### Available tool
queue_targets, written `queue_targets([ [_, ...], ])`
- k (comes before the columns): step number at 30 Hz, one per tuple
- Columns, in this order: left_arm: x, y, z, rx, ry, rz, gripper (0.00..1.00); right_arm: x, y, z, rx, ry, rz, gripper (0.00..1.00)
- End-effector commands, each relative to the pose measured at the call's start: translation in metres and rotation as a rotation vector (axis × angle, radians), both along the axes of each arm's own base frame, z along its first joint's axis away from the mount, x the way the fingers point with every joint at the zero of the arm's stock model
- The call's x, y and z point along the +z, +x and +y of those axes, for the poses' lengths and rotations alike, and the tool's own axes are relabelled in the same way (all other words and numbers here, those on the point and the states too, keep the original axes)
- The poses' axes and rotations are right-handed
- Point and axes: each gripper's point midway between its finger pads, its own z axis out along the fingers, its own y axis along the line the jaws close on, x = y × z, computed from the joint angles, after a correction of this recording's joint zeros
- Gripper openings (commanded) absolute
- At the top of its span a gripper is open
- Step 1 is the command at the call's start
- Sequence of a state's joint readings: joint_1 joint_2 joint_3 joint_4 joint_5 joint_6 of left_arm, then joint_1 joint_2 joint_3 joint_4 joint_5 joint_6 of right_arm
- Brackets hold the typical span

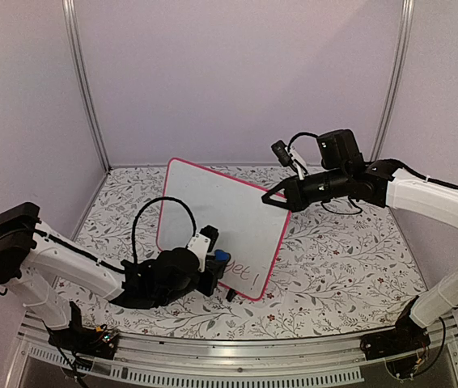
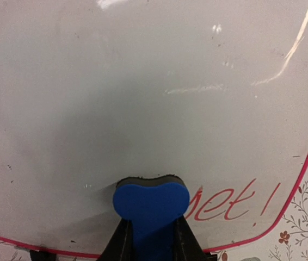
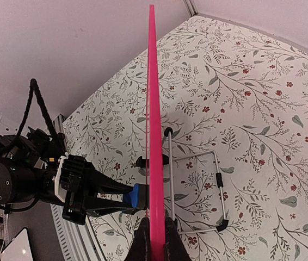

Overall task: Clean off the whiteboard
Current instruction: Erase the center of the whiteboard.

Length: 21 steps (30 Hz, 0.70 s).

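Floral-patterned cloth (image 1: 350, 267) covers the table, which is enclosed by pale walls (image 1: 237, 73) with aluminium corner posts (image 1: 83, 81).

Left gripper (image 2: 151, 239): both fingers are clamped on the blue eraser (image 2: 151, 198). The eraser's dark felt face is pressed flat against the front of the whiteboard (image 1: 213, 202), low on the board and close to its bottom frame. Red handwriting (image 2: 235, 201), ending in an exclamation mark, lies immediately right of the eraser in the left wrist view. The surface above and to the left of the eraser is blank, with faint smears and light reflections.

Right gripper (image 3: 155, 244): the fingers are closed on the board's pink-red frame, one on each face. In the overhead view the grip sits on the top edge, near the upper right corner.

Whiteboard position: it stands near the centre of the table, between the two arms, tilted, with its lower edge down on the cloth. A wire stand (image 3: 219, 179) with black sleeves lies folded out on the cloth behind the board. One small black foot (image 1: 229, 295) shows below the bottom frame.
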<state>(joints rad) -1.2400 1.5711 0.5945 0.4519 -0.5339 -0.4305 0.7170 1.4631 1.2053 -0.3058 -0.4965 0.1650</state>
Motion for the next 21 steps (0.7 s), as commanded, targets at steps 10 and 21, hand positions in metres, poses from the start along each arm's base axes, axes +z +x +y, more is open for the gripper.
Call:
queue_targets([
  [10,-0.033,-0.017,0.005,-0.043,0.056,0.076,0.02,-0.010,-0.011,0.010,0.075,-0.031,0.002,0.00],
  [21,-0.037,-0.020,0.008,-0.035,0.070,0.080,0.02,-0.010,-0.011,0.009,0.078,-0.030,0.002,0.00],
])
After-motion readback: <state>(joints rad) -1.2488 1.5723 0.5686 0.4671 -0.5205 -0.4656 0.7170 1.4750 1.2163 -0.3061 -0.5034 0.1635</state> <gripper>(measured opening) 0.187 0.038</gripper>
